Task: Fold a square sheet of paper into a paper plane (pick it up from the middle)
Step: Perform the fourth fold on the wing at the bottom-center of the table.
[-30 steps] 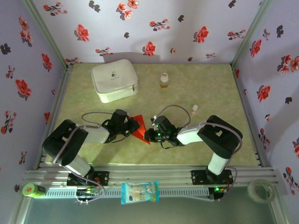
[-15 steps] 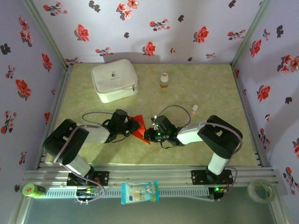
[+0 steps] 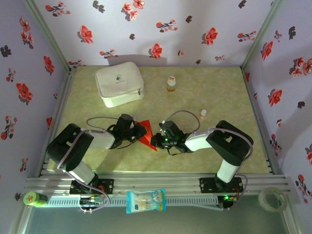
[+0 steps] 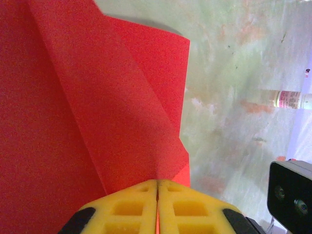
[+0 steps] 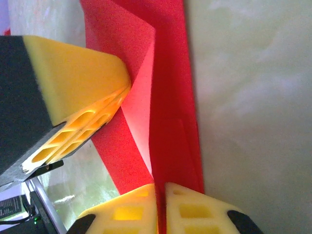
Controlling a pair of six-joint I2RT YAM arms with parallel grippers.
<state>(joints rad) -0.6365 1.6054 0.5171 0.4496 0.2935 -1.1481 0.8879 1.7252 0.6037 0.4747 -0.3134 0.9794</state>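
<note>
The red sheet of paper (image 3: 146,135), partly folded with creased flaps standing up, sits low over the worktop (image 3: 209,87) directly between the two tools, one pointed corner toward the arms' bases. The left tool (image 4: 157,195) is clenched on one edge of it, its yellow pads pressed together with the red edge pinched in the seam. The sheet spreads ahead of those pads and to their left. The right tool (image 5: 160,207) is clamped on the opposite edge, a fold rising straight ahead of it, and the left tool's yellow finger lies just ahead to its left, touching the paper. Well beyond the left tool rests a white zip case (image 3: 119,84); well beyond the right tool stands a small bottle (image 3: 170,84)
</note>
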